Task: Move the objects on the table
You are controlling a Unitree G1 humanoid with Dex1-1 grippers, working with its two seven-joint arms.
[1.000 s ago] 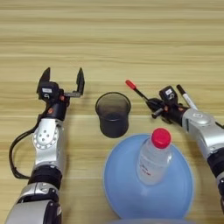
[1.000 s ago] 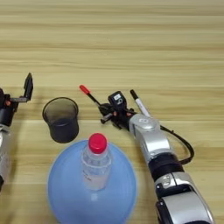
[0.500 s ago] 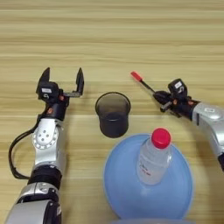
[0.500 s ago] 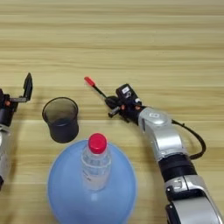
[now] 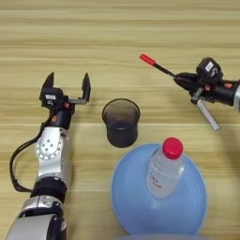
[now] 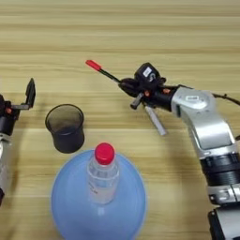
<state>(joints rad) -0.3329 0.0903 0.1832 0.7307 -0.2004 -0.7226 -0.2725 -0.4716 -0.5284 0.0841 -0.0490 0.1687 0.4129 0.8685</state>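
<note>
Right eye view: right gripper (image 6: 127, 87) sits mid-table, right of center, fingers pinched on the thin dark pen with red cap (image 6: 101, 70). The pen sticks out from the fingertips up and to the left, red cap at the far end, well clear of the gripper body. Whether its shaft touches the table (image 6: 187, 37) or is lifted, cannot tell.

The white-barrelled marker (image 6: 154, 120) runs down and to the right from just under the same gripper. Its upper end, the black cap, is hidden beneath the gripper; the marker is lying on the table below it. The white barrel points toward the robot and angles away from the forearm, with a clear gap.

Both pens seem to meet at the right gripper, forming a shallow V that opens to the left and down.

Left gripper (image 5: 66, 85) is at the left side of the table, fingers spread wide and pointing away from the robot, nothing between them. It is well apart from both pens.

A dark translucent cup (image 5: 121, 122) stands upright between the two arms, nearer the left gripper, touching neither. Below it a blue plate (image 5: 126, 197) holds a clear bottle with a red cap (image 5: 166, 167), upright. The cup's base is just beside the plate's upper-left rim.
</note>
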